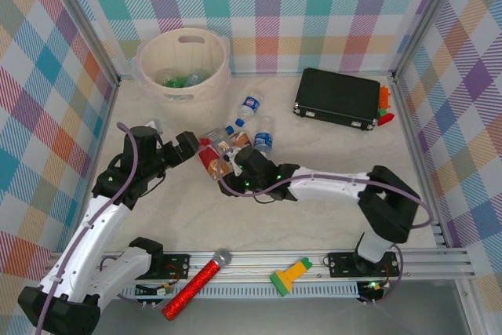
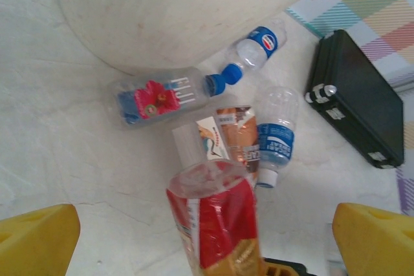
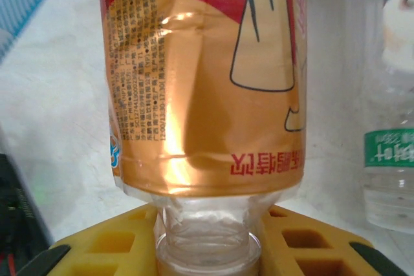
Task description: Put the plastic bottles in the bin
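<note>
Red-and-gold bottle (image 3: pixel 207 95) with Chinese lettering is pinched by the right jaws; left jaws gape wide.

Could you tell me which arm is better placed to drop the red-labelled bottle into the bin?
Left: the right gripper is shut on the bottle at its neck; the left gripper is open, holding nothing, and nearer the bin.

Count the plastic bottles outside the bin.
5. The red-and-gold bottle sits in the right claw; the brown-labelled bottle beside it; the flower-labelled bottle near the bin; two blue-labelled bottles further right. Others inside the bin are partly hidden.
</note>
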You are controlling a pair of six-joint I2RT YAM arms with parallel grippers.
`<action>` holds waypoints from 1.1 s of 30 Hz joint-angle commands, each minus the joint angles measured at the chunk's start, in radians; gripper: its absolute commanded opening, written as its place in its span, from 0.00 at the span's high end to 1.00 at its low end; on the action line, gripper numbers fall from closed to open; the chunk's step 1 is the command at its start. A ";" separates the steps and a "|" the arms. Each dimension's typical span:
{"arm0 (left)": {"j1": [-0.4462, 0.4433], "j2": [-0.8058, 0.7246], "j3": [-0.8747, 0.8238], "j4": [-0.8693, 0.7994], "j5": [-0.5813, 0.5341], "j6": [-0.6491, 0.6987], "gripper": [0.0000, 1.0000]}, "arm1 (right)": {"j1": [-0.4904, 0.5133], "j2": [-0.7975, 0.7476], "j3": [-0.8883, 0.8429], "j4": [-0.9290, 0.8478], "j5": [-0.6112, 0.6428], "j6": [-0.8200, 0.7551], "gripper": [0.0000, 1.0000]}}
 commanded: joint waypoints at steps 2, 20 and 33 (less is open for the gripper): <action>-0.003 -0.023 -0.037 0.136 0.127 -0.068 0.00 | 0.005 -0.118 -0.045 0.063 0.030 -0.037 0.66; -0.016 -0.011 -0.219 0.671 0.500 -0.208 0.09 | 0.005 -0.313 -0.078 0.094 -0.063 -0.012 0.64; -0.054 0.010 -0.214 0.686 0.546 -0.181 0.28 | 0.005 -0.316 -0.047 0.078 -0.089 -0.008 0.64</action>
